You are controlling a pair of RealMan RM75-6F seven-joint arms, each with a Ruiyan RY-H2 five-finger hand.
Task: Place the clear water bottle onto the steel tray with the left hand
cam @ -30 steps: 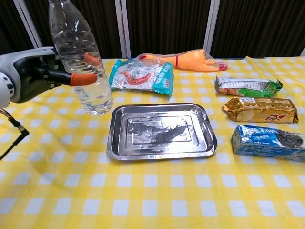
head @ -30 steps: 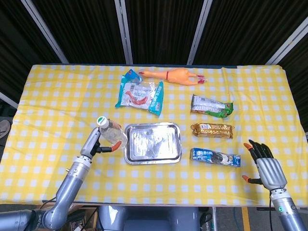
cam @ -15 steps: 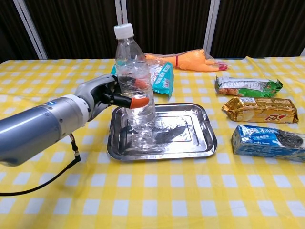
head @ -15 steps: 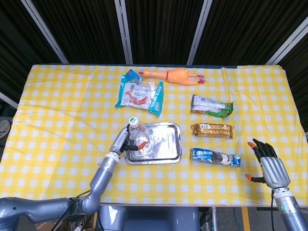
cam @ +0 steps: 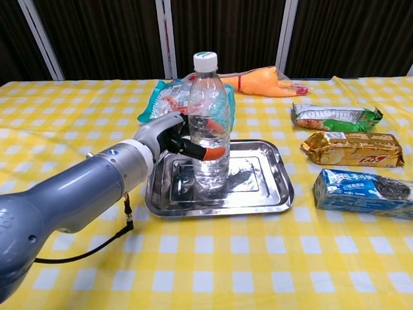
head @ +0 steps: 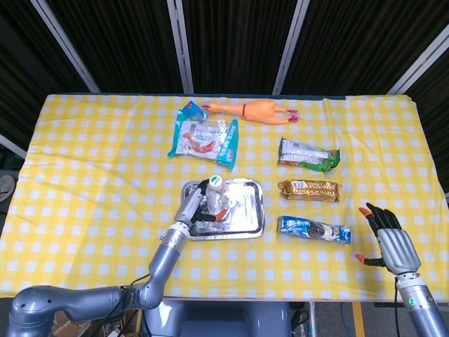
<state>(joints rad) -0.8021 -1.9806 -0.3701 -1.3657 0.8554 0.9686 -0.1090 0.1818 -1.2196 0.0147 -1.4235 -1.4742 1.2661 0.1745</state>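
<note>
Clear water bottle (cam: 210, 126), white-capped, upright on steel tray (cam: 268, 194), left of tray centre; base appears seated on the tray floor, though contact cannot be fully confirmed through the plastic. Gripped at mid-body by left hand (cam: 169, 134), orange-tipped fingers (cam: 215, 154) wrapped round the front of the bottle.

Recommended handling for the release step:
- Confirm base flat on tray before letting go; tall, narrow, part-filled, so likely to topple if nudged.
- Spread fingers evenly, no sideways drag against the wall.
- Withdraw toward the tray's left edge, away from the bottle, keeping clear of the tray rim to avoid shifting it.

Right hand (head: 391, 242): well right of tray, near the table's front edge, fingers spread, holding nothing.

Other stock, relative to tray: blue cookie pack (cam: 364, 192), gold pack (cam: 352, 148) and green pack (cam: 334, 116) to the right; teal snack bag (head: 204, 137) and rubber chicken (head: 252, 111) behind. None in the withdrawal path.
</note>
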